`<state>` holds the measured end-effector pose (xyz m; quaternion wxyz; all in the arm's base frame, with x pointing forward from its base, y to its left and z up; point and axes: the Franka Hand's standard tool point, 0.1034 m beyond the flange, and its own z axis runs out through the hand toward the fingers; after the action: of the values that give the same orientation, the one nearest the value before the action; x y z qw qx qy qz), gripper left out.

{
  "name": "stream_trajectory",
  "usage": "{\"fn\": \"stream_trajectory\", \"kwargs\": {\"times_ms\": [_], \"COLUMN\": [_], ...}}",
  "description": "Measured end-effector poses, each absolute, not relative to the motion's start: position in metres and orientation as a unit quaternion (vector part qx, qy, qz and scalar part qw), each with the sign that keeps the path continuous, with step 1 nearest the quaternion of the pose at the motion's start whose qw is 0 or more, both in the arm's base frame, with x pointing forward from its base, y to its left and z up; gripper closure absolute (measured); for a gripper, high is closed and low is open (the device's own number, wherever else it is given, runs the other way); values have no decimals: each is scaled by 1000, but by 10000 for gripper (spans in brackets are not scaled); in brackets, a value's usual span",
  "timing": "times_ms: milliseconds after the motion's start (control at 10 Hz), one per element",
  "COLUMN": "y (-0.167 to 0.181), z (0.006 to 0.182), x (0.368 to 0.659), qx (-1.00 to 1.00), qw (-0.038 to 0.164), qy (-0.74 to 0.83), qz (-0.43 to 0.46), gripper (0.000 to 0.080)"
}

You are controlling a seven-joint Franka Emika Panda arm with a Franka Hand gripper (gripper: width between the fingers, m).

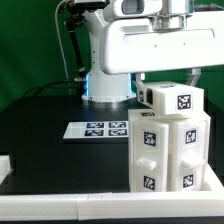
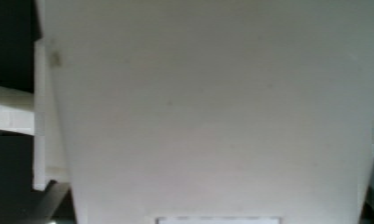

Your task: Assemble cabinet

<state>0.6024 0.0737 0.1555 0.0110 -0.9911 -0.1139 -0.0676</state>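
Cabinet (image 1: 168,150) stands upright on the black table (image 1: 50,150), at the exterior view's right, near the marker board (image 1: 100,130). A white panel fills the wrist view. Tool (image 1: 193,78) sits just above the cabinet, largely hidden; whether it is open or closed cannot be told.

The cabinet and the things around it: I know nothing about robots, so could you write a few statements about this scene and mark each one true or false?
1. The cabinet stands toward the exterior view's right on the table. True.
2. The marker board lies on top of the cabinet. False: it lies flat on the table, to the exterior view's left of the cabinet.
3. The table top is black. True.
4. The cabinet's faces are plain, with nothing printed on them. False: several black-and-white marker tags show on them.
5. The wrist view is almost filled by a plain white panel. True.
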Motion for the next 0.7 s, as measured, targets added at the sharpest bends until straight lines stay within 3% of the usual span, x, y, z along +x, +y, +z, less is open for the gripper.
{"fn": "stream_trajectory", "kwargs": {"times_ms": [700], "y": [74], "z": [156], "x": [606], "qx": [-990], "qw": [11], "qy": [-114], "qz": [-82], "gripper": [253]}}
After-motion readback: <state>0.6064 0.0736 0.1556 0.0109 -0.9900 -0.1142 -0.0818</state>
